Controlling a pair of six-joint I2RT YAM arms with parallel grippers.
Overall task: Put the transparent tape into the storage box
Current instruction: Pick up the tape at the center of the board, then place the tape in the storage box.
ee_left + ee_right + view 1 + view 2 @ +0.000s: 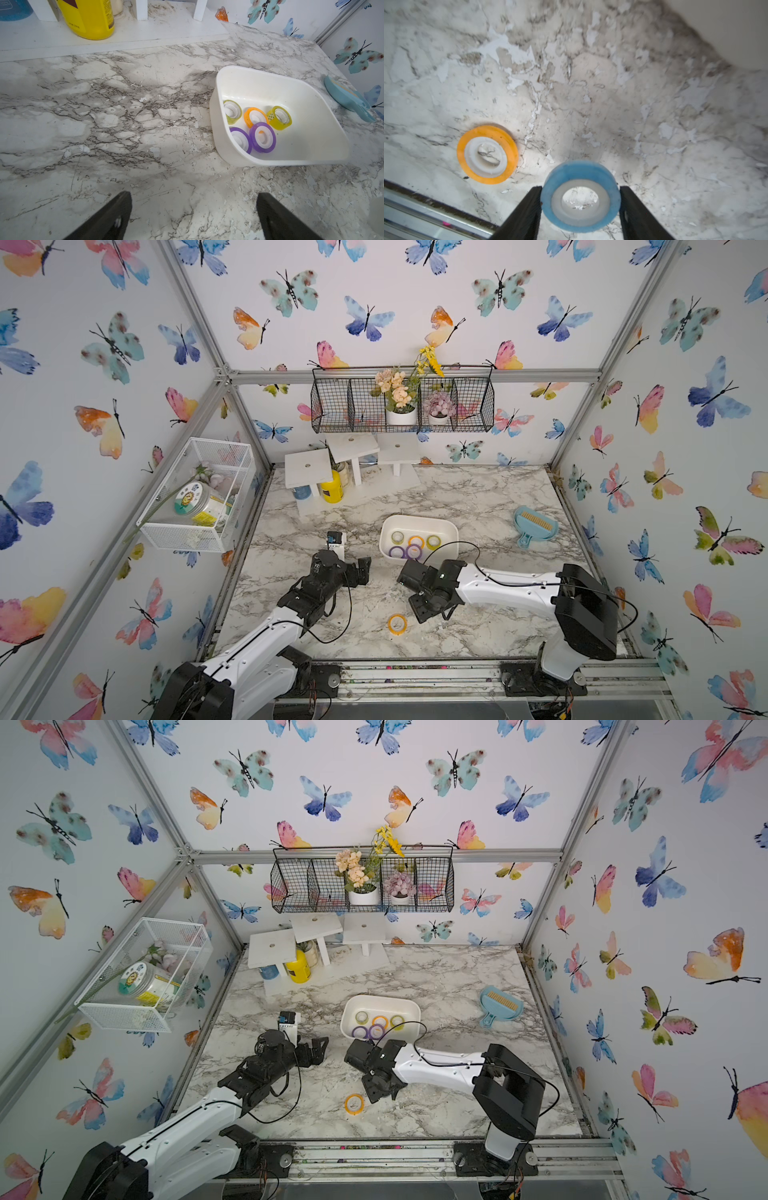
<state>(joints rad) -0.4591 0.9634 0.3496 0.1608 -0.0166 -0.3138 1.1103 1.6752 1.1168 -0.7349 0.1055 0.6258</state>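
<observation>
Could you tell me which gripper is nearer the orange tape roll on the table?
Right: right gripper, holding a blue roll, is beside the orange roll; left gripper is farther off.

Five tape rolls (415,541) in storage box (446,531), dustpan (534,526) to its right, loose tape roll (397,623) in front

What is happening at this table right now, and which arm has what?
The right end effector is shut on a blue tape roll, gripping it from both sides. The left end effector is open and empty near the storage box, which holds five rolls. An orange roll lies loose on the table near the blue one.
</observation>
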